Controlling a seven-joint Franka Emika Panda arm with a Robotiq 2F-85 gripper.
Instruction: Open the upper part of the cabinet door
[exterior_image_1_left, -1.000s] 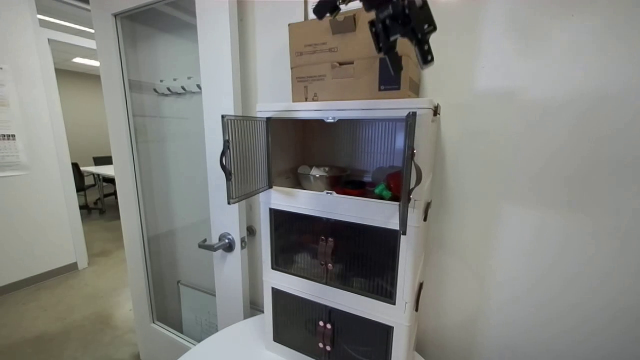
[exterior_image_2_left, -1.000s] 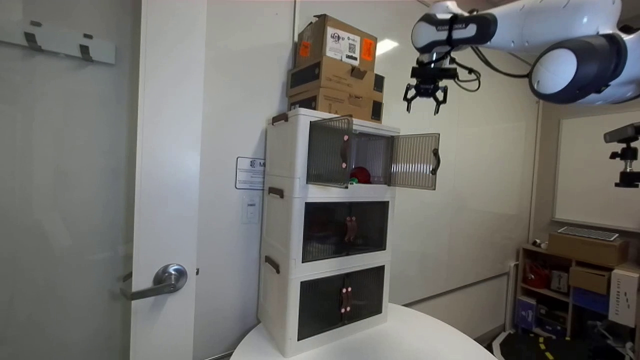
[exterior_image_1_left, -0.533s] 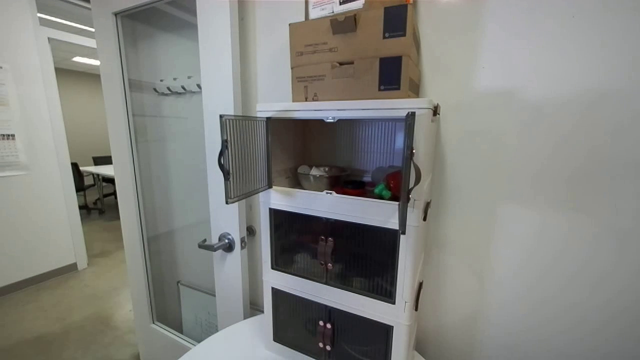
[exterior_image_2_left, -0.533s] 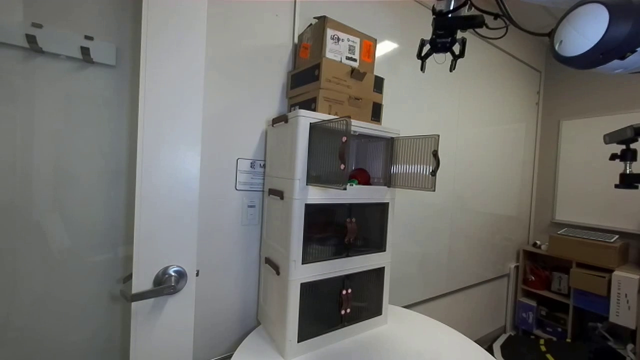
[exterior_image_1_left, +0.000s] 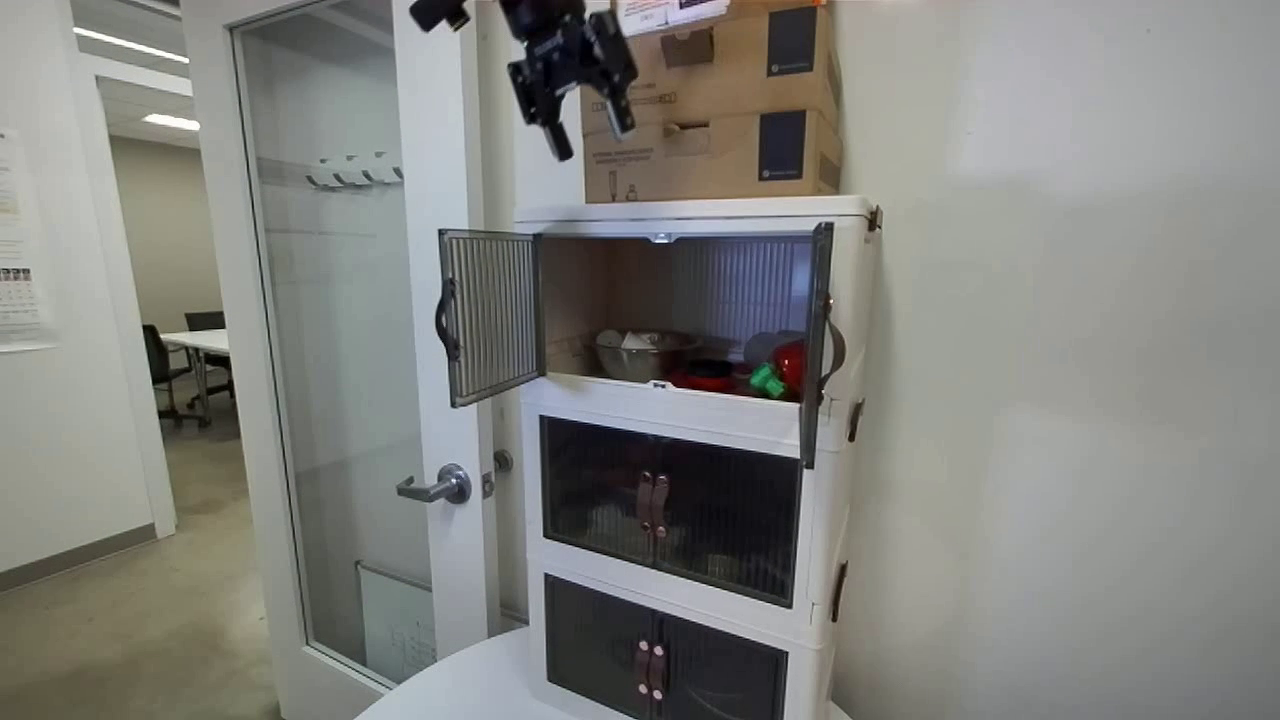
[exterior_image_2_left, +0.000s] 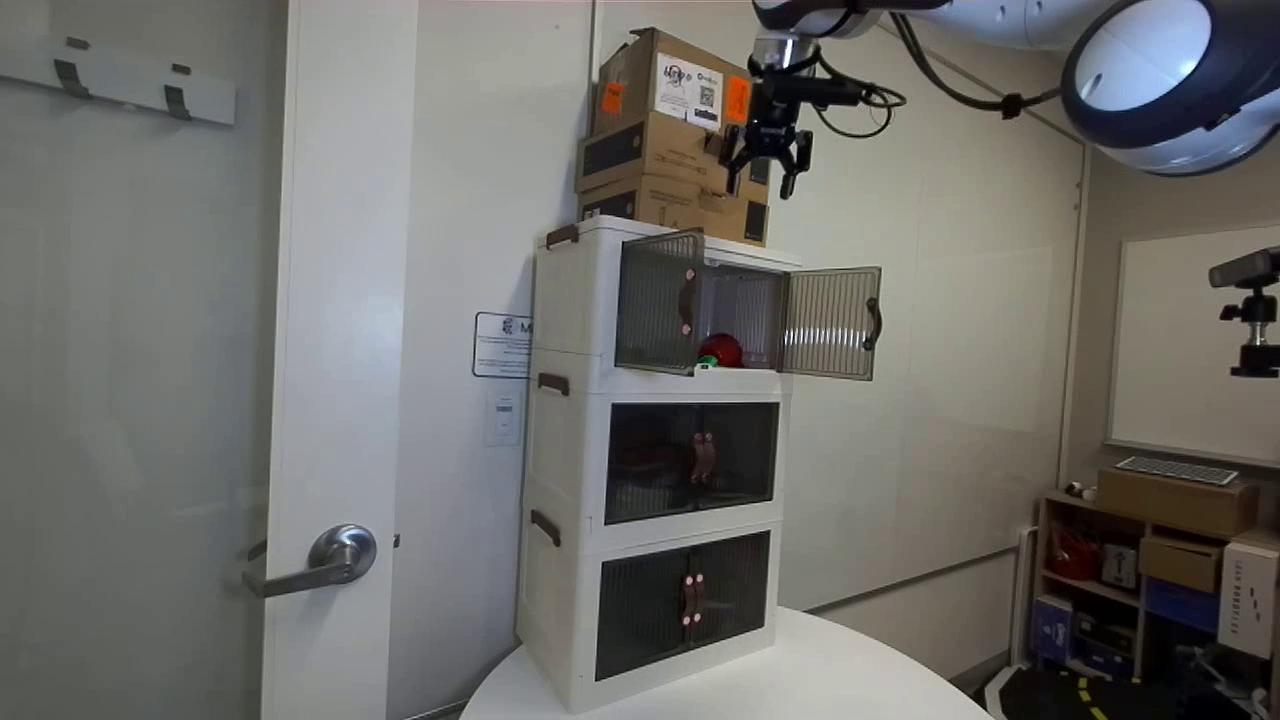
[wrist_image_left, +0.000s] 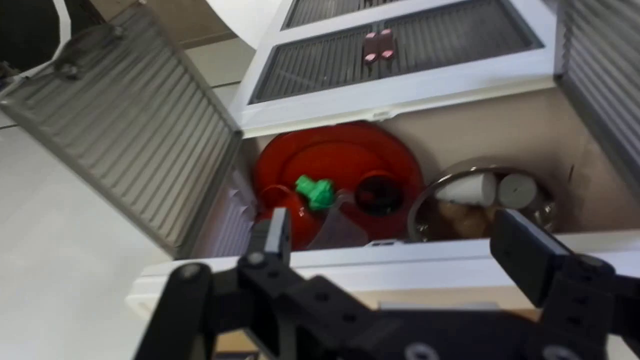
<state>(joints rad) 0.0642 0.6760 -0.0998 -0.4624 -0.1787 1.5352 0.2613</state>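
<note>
Doors of the upper compartment, both leaves, stand swung outward on the white cabinet, which rises from the desk; the lower doors are closed. I judge the opening done, so the step in hand looks to be getting me out of the way. My gripper shows above the cabinet's top, before the cardboard boxes in both exterior views (how far from them, I cannot tell), its fingers spread wide with nothing between them and clear of both door handles. Past those fingers, the wrist view shows a red plate inside. The next move, I think, calls for no pulling: only a retreat up and back, lest I nudge a leaf shut.
</note>
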